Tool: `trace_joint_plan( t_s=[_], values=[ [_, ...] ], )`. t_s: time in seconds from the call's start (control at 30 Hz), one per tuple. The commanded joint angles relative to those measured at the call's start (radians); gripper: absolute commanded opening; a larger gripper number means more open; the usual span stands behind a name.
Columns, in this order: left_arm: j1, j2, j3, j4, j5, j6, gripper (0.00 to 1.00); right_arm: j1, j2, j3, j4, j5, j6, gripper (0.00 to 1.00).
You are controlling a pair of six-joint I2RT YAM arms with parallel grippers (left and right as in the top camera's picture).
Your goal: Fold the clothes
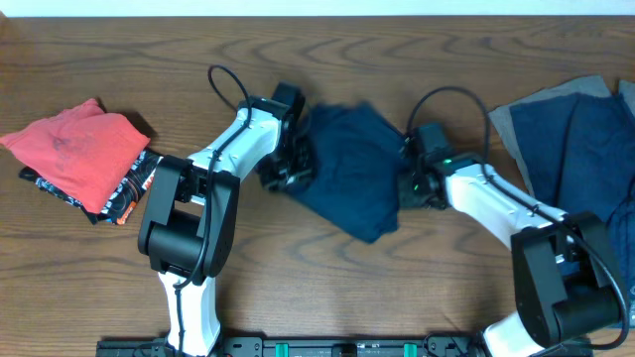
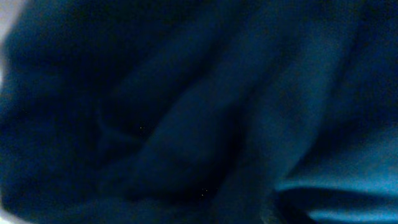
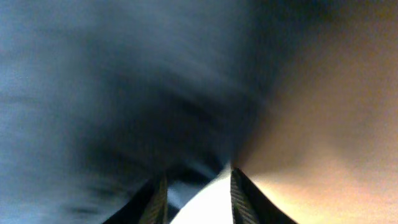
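Note:
A dark navy garment (image 1: 347, 169) lies crumpled in the middle of the table. My left gripper (image 1: 286, 169) is at its left edge, buried in the cloth. The left wrist view shows only navy fabric (image 2: 186, 112), and the fingers are hidden. My right gripper (image 1: 410, 183) is at the garment's right edge. In the blurred right wrist view its fingers (image 3: 196, 186) stand close together with a bright pale patch between and navy cloth (image 3: 93, 93) beyond them to the left. A red garment (image 1: 79, 149) lies on a black one with orange-white print (image 1: 124, 198) at the far left.
A pile of navy garments (image 1: 575, 129), one grey-edged (image 1: 506, 124), lies at the far right by the table edge. Bare wooden table (image 1: 327, 278) shows in front of the middle garment.

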Motion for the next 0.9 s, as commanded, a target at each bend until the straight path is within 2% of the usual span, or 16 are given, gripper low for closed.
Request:
trace_joint_plan(
  t_s=[0.0, 0.17, 0.37, 0.4, 0.47, 0.53, 0.67, 0.87],
  values=[
    [-0.01, 0.02, -0.023, -0.126, 0.052, 0.021, 0.47, -0.047, 0.006, 0.008, 0.071, 0.174, -0.035, 0.38],
    [-0.01, -0.04, -0.023, -0.199, 0.066, 0.031, 0.48, -0.074, 0.006, 0.043, 0.078, 0.109, -0.035, 0.39],
    [-0.009, -0.211, -0.023, -0.122, 0.03, 0.063, 0.58, -0.064, 0.006, 0.042, 0.036, 0.101, -0.035, 0.4],
    [-0.009, -0.236, -0.023, -0.097, -0.017, 0.067, 0.68, -0.063, 0.006, 0.041, 0.031, 0.101, -0.035, 0.4],
    [-0.009, -0.28, -0.023, -0.031, -0.161, 0.074, 1.0, -0.061, 0.006, 0.04, 0.024, 0.101, -0.034, 0.41],
    [-0.009, -0.297, -0.023, 0.038, -0.248, 0.114, 0.98, -0.061, 0.006, 0.039, 0.019, 0.101, -0.034, 0.41],
    [-0.004, -0.274, -0.023, 0.132, -0.257, 0.273, 0.98, -0.061, 0.006, 0.039, -0.002, 0.101, -0.034, 0.42],
    [0.056, -0.183, -0.023, 0.16, -0.237, 0.286, 0.98, -0.061, 0.006, 0.039, -0.021, 0.101, -0.034, 0.43]
  ],
)
